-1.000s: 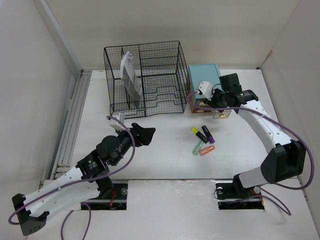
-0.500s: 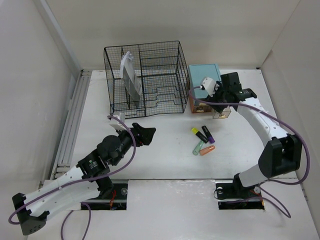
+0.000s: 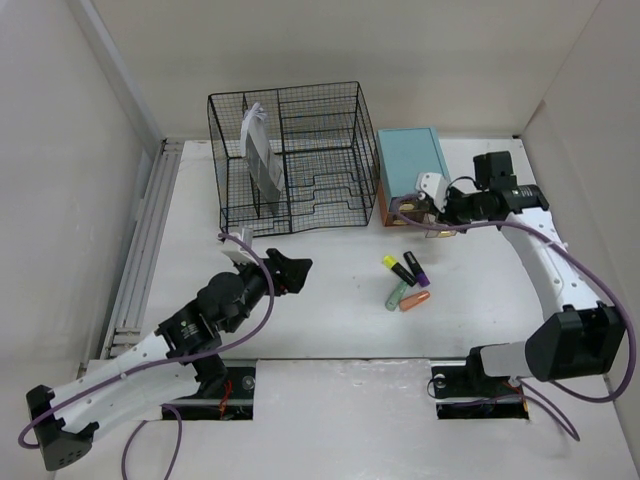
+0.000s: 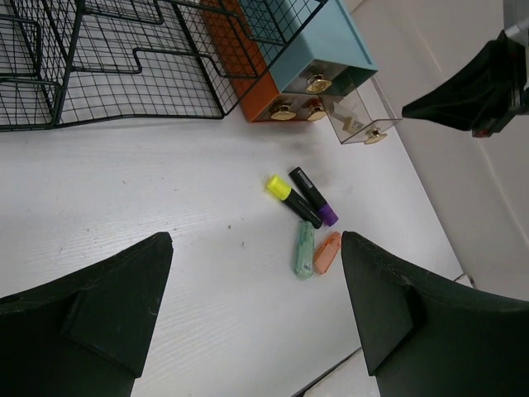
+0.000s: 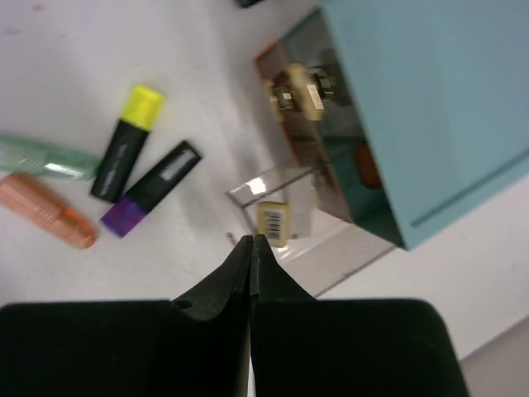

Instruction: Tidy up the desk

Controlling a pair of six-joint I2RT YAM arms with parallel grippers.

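The desk [image 3: 320, 330] is the white top that fills the view, and the work to be done on it sits from its middle out to 2 o'clock.

Nearest, at 7 o'clock, the left gripper [image 3: 292, 270] hangs over bare desk with its jaws wide apart and nothing between them. It is best left there, out of the other arm's way.

At the middle lie four markers in two pairs: yellow [image 3: 398, 267] and purple [image 3: 416, 269] side by side, with green [image 3: 397, 294] and orange [image 3: 414, 300] just nearer and also side by side.

Beyond them, at 2 o'clock, the right gripper [image 5: 251, 240] hovers with its jaws pressed together on nothing, just beside the knob of a clear drawer [image 4: 359, 116]. The drawer stands pulled out of the teal box [image 3: 410, 160].

The step in hand looks like pushing that drawer shut with the closed jaws. To do it well:
- Keep the jaws together while descending.
- Push the drawer straight in toward the box.

Something small may already lie inside the drawer; the view is too poor to be sure.

The wire organizer [image 3: 290, 150] at 11 o'clock needs nothing now.
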